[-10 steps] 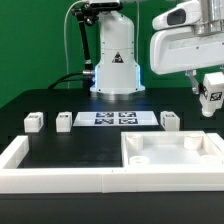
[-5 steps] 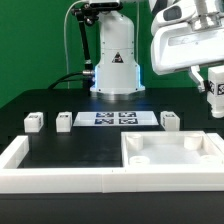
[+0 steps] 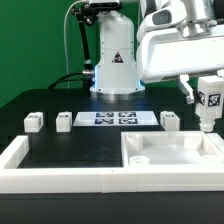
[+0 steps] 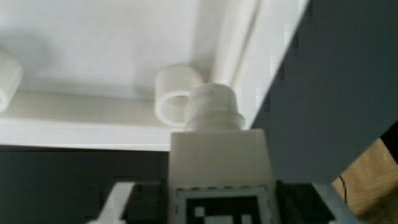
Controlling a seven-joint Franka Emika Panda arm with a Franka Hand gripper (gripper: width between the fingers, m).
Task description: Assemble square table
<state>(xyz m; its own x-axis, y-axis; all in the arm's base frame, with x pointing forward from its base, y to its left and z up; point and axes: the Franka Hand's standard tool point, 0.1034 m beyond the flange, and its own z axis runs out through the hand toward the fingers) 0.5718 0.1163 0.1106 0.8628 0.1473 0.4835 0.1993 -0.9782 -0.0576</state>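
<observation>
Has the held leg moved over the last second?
Yes. The leg has come toward the camera, on the exterior view's right.

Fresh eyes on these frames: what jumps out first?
The tagged leg clamped in the fingers hangs upright above the exterior view's right end of the square slab. The wrist view shows its tip close to a corner recess. Next are the three loose legs, in a row on the black table on either side of the marker board.
</observation>
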